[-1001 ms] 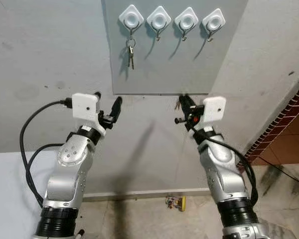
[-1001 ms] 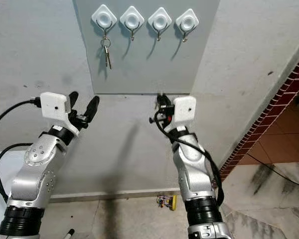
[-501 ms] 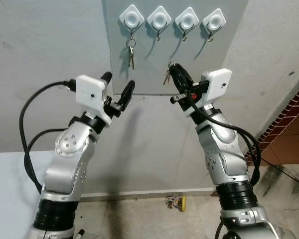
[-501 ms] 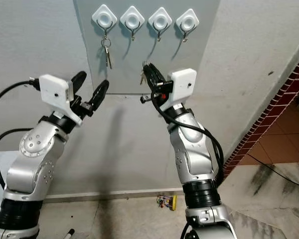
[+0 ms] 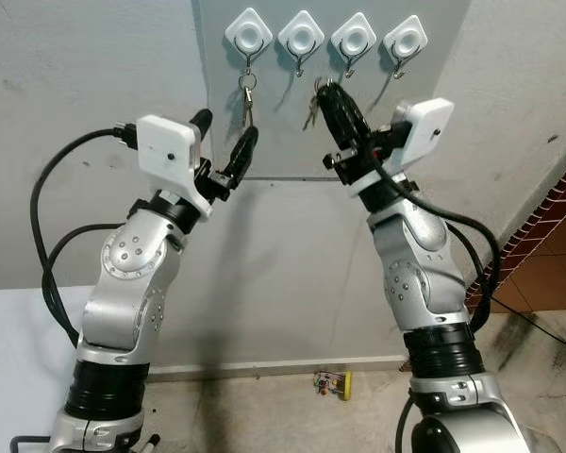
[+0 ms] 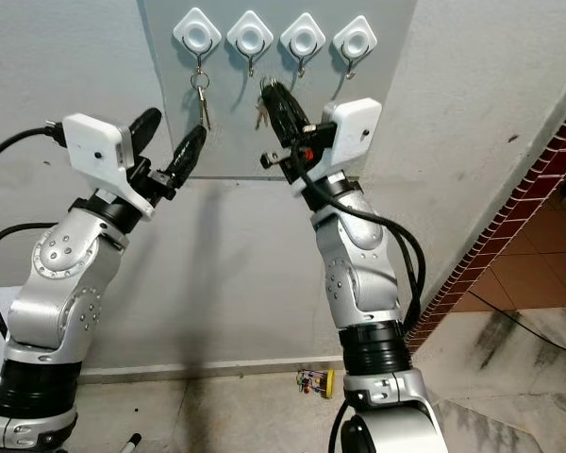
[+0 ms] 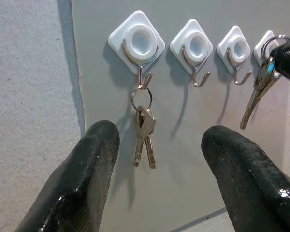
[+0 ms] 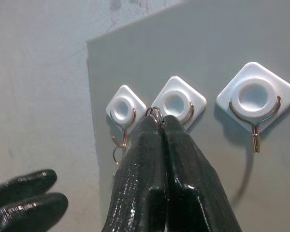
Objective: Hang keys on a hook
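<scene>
A set of keys (image 5: pixel 311 111) hangs pinched between the closed fingers of the right gripper (image 5: pixel 330 99), just below the second of four white hooks (image 5: pixel 302 40) on the grey wall panel (image 5: pixel 358 132). The left wrist view shows what the head views blur: a second key set (image 7: pixel 144 130) of two keys on a ring hanging from the far-left hook (image 7: pixel 137 41). The left gripper (image 5: pixel 224 151) is raised beside it, fingers spread and empty.

Grey wall panel (image 5: pixel 358 123): no lettering legible — plain surface.
White diamond-shaped plastic hook mounts (image 7: pixel 139 40): no brand or number readable.
White wrist camera housings (image 5: pixel 167 153): unmarked — nothing legible.
</scene>
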Available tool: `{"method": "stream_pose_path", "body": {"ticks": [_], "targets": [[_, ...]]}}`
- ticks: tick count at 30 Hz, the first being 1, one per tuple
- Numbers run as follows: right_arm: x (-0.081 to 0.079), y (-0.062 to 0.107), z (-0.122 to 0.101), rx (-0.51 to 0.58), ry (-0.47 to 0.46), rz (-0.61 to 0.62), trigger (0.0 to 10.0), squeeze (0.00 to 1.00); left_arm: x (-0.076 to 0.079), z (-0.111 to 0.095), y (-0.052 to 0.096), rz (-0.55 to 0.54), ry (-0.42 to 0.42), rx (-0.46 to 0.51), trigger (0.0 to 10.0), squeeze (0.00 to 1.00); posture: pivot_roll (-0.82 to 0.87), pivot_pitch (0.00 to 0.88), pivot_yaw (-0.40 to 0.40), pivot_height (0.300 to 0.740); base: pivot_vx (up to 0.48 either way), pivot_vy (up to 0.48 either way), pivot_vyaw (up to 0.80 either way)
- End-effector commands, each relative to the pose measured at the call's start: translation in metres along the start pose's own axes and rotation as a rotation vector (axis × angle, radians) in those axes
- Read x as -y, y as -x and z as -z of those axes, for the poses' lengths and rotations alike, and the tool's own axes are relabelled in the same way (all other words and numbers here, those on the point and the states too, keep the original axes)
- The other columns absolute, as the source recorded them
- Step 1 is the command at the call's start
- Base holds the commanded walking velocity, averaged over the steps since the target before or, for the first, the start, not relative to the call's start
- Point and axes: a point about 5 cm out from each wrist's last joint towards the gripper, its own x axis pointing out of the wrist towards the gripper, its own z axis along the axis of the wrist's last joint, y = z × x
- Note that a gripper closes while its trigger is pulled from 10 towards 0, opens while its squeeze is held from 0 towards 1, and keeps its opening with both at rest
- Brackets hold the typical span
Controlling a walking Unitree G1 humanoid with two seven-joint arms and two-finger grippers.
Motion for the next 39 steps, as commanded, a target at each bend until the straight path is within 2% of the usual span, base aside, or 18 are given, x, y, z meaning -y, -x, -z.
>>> {"method": "stream_pose_path", "body": {"ticks": [1, 4, 14, 28, 38, 39], "targets": [[0.000, -0.005, -0.006, 0.023, -0.020, -0.005, 10.0, 0.00, 0.002, -0.009, -0.004, 0.012, -0.005, 0.025, 10.0, 0.00, -0.06, 0.082, -0.017, 0.740, 0.000, 0.000, 0.00], [0.000, -0.007, -0.004, 0.022, -0.052, 0.001, 10.0, 0.00, 0.004, -0.010, -0.005, 0.016, -0.017, 0.028, 10.0, 0.00, -0.06, 0.084, -0.016, 0.740, 0.000, 0.000, 0.00], [0.004, -0.019, 0.006, 0.019, -0.245, 0.044, 10.0, 0.00, 0.010, -0.009, -0.004, 0.028, -0.009, 0.021, 10.0, 0.00, -0.06, 0.096, -0.015, 0.740, 0.000, 0.000, 0.00], [0.001, -0.030, 0.012, -0.002, -0.348, 0.003, 10.0, 0.00, 0.010, -0.009, -0.001, 0.013, -0.012, 0.015, 10.0, 0.00, -0.04, 0.102, -0.032, 0.740, 0.000, 0.000, 0.00], [0.000, -0.030, 0.013, -0.009, -0.366, -0.015, 10.0, 0.00, 0.010, -0.009, -0.001, 0.009, -0.010, 0.015, 10.0, 0.00, -0.04, 0.101, -0.035, 0.740, 0.000, 0.000, 0.00], [-0.003, -0.030, 0.015, -0.017, -0.421, -0.025, 10.0, 0.00, 0.010, -0.009, -0.001, 0.004, -0.004, 0.018, 10.0, 0.00, -0.04, 0.097, -0.041, 0.740, 0.000, 0.000, 0.00]]}}
